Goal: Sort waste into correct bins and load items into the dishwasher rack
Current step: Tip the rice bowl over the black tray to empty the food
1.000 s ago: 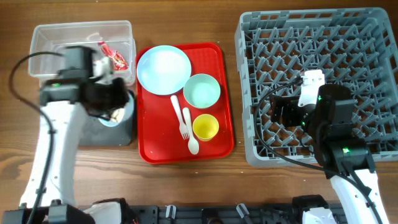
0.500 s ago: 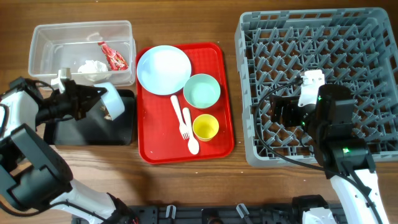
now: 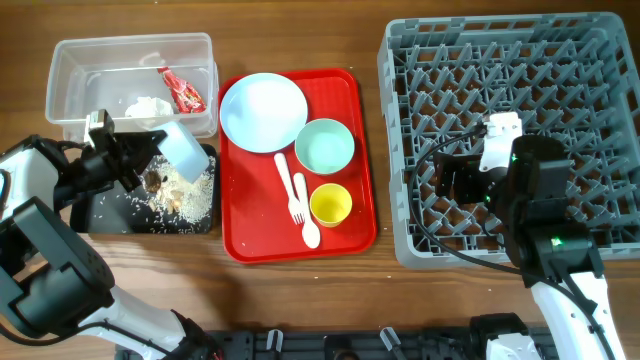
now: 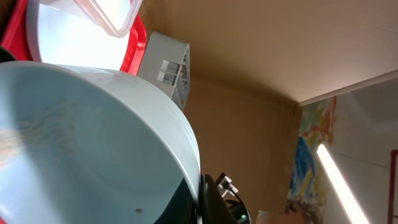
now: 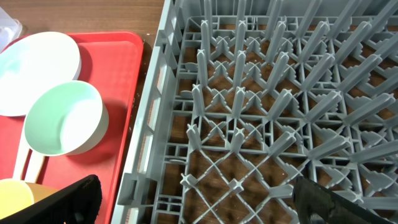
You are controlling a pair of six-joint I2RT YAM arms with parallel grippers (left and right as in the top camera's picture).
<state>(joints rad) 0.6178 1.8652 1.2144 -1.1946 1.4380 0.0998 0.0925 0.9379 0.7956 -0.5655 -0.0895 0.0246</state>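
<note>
My left gripper (image 3: 155,160) is shut on the rim of a pale blue-green bowl (image 3: 185,150) and holds it tipped on its side over the black tray (image 3: 100,212). The bowl's almost bare inside (image 4: 93,137) fills the left wrist view. Brownish food scraps with white crumbs (image 3: 178,190) lie on the black tray. The clear tub (image 3: 130,42) holds the red wrapper (image 3: 182,90) and white tissue (image 3: 148,105). My right gripper (image 3: 447,180) is open and empty over the grey rack (image 3: 560,60); it also shows in the right wrist view (image 5: 199,205).
The red tray (image 3: 350,230) holds the blue plate (image 3: 263,112), a second bowl (image 3: 325,145), the yellow cup (image 3: 330,204), the white fork (image 3: 286,185) and spoon (image 3: 306,215). The right wrist view shows the rack (image 5: 261,124), bowl (image 5: 62,118) and plate (image 5: 37,71).
My left arm swung off to the left and tipped the bowl on its side. Food scraps and crumbs now lie on the black tray. The right arm has not moved.
</note>
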